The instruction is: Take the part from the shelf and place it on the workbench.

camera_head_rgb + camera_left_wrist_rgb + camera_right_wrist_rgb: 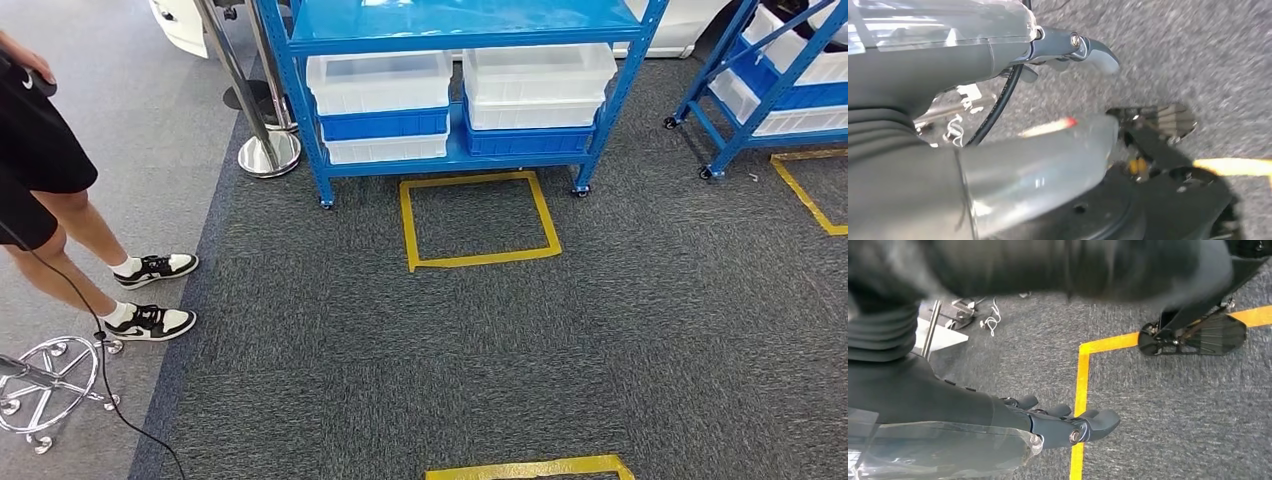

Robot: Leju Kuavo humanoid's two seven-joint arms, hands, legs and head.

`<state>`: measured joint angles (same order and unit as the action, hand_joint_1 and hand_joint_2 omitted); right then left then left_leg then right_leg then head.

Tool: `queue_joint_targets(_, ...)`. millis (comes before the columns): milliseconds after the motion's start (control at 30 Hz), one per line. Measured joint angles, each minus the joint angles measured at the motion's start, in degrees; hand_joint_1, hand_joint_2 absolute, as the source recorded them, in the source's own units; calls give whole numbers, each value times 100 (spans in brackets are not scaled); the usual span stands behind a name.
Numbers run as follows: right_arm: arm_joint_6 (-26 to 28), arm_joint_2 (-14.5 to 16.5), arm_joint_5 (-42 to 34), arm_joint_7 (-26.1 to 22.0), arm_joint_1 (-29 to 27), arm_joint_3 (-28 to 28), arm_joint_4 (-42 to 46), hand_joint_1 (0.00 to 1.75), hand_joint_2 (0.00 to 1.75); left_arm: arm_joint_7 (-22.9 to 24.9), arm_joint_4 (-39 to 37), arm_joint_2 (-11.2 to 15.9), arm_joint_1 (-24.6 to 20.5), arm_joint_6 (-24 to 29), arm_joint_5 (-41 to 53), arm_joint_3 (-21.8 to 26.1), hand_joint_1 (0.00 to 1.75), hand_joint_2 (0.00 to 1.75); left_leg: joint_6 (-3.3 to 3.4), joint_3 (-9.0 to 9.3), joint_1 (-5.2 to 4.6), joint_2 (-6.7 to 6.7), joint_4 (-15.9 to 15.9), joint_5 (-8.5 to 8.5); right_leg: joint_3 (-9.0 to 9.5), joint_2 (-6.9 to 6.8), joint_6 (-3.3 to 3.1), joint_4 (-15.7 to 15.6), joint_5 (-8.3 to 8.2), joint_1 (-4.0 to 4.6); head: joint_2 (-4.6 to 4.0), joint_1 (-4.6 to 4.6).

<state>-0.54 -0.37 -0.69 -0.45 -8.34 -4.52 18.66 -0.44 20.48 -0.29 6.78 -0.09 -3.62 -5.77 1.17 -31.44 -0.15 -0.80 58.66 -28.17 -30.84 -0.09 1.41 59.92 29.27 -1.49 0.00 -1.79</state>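
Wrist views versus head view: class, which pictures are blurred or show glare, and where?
Head view: sharp, evenly lit. Left wrist view: motion-blurred, glare on the left hand. Right wrist view: blurred dark mass above, while the right hand and yellow tape stay fairly sharp.

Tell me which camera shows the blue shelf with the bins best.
The head view: the blue shelf stands straight ahead, white and blue bins stacked on it. The wrist views look down at carpet and yellow tape.
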Motion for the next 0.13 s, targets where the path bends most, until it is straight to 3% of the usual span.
queue_joint_targets(67, 24, 8, 34, 25, -131, 94, -56, 0, 0, 10, 232, 7, -71, 4, 154, 141, 0, 0, 111, 70, 13, -25, -125, 21, 10, -29, 61, 94, -59, 9, 0, 4)
queue_joint_targets(133, 39, 10, 51, 39, -249, 147, -145, 0, 0, 13, 434, 7, -166, 4, 225, 211, 0, 0, 181, 167, 43, -47, -237, 58, -48, -39, 61, 249, 37, 11, 0, 16)
